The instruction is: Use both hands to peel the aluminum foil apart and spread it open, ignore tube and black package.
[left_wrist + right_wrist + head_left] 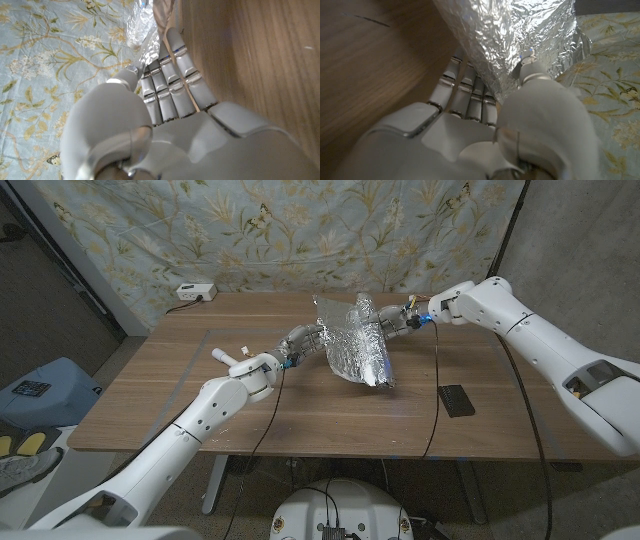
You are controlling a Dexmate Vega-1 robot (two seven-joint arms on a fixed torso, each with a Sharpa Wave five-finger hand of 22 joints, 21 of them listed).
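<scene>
The left hand pinches one edge of the aluminum foil between thumb and fingers. The foil hangs between both hands, lifted partly off the wooden table. Its far edge is held by the right hand, thumb pressed on top, fingers underneath.

I think the pulling-apart step is going on now. The sheet is crinkled and part open. Next, each hand should probably move away from the other, slowly, so the foil does not rip.

A black package lies near the right arm. I see no bowls or boxes holding anything.
</scene>
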